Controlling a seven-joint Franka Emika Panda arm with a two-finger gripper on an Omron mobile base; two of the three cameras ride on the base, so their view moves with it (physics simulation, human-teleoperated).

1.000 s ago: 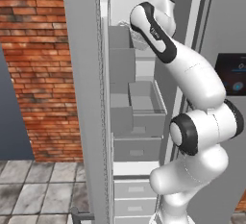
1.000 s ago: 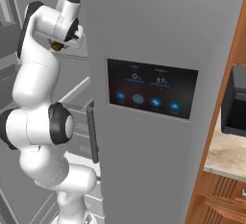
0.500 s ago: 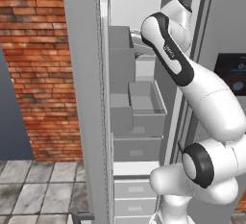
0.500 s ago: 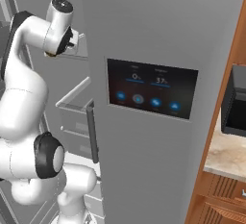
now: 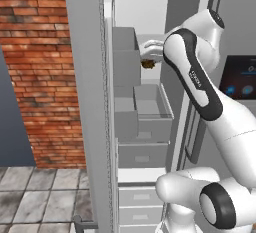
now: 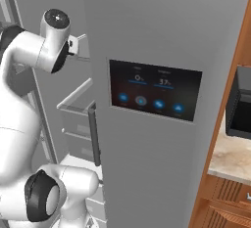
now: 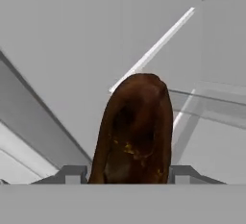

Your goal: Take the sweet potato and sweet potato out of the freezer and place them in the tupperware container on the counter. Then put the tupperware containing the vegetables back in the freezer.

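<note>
In the hand view, a dark brown-red potato (image 7: 136, 131) was seen directly between the two dark fingertips (image 7: 73, 174), one at each side of its lower end. The gripper (image 7: 126, 175) was about half open, and its tips seemed to press the potato's flanks, so the potato was judged to be held. The potato's long axis ran straight away from the hand, along the line of the fingers, with its rounded far end pointing toward pale shelves and walls behind.

In the left base view, the white arm (image 5: 200, 87) was seen reaching up from the lower right and bending into the open freezer (image 5: 145, 22). The potato (image 5: 147, 64) showed as a small dark lump at the wrist, in the air in front of the upper shelves, above a grey drawer (image 5: 150, 109). Touch with any shelf could not be told.

In the right base view, a door with a black panel (image 6: 154, 95) stood beside the arm (image 6: 29, 58), and a strip of beige counter (image 6: 230, 156) lay farther right. The next move was judged to be a withdrawal toward that counter, well apart from the hand.
</note>
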